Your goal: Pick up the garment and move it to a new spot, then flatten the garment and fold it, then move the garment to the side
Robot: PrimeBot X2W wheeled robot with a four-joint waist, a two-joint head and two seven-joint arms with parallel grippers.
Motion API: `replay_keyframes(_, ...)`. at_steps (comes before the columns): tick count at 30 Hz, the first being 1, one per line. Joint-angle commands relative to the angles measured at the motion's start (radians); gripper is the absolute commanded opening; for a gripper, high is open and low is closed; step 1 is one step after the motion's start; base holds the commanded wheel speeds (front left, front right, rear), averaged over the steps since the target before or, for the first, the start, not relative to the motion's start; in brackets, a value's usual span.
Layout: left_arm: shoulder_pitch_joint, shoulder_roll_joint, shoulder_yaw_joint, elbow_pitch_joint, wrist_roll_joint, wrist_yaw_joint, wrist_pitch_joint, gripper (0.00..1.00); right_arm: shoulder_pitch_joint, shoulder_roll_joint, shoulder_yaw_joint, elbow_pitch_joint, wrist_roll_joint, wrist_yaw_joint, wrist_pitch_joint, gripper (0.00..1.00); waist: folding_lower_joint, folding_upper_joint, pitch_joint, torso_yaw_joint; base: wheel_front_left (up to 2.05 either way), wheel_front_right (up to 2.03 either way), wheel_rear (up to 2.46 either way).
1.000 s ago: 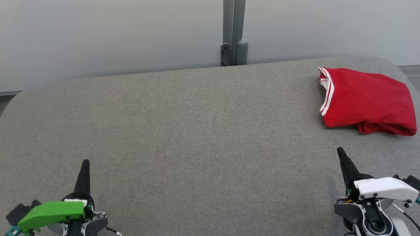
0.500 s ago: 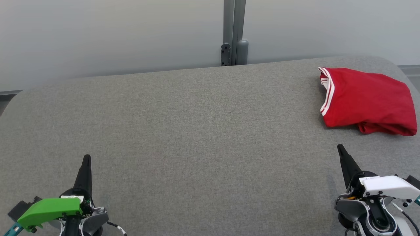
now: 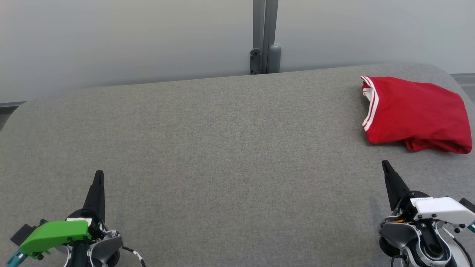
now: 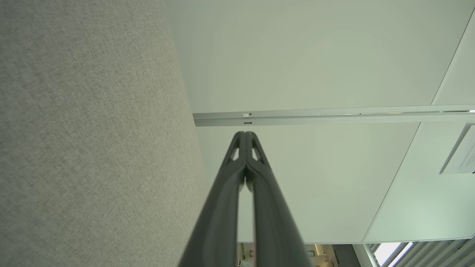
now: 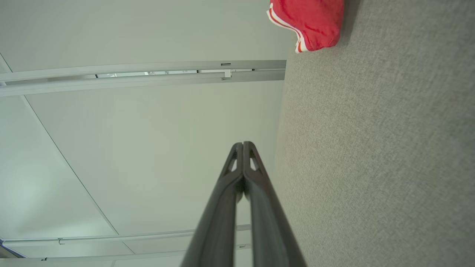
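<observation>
Folded red garment (image 3: 415, 113) at far right of grey table (image 3: 222, 148).
Lies ahead of right gripper (image 3: 384, 164), apart from it, tips pressed together; well apart from left gripper (image 3: 98, 173), tips likewise pressed together.

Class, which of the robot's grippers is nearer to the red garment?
Right. The right gripper is just short of the red garment, apart from it; the left gripper is far across the grey surface, at lower left.
</observation>
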Motion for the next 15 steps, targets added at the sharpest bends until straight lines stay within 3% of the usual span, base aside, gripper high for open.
replay_keyframes(1,-0.013,0.007,0.0,-0.002,0.0,-0.006,0.004,0.0,-0.007,-0.004,-0.002,-0.005,0.006,0.0,0.004,0.0,0.0,-0.0001,0.0,0.0,0.0,0.0,0.0)
replay_keyframes(15,-0.013,0.007,0.0,-0.003,0.0,-0.006,0.004,0.0,-0.007,-0.004,-0.002,-0.005,0.007,0.0,0.004,0.0,0.0,-0.0001,0.0,0.0,0.0,0.0,0.0)
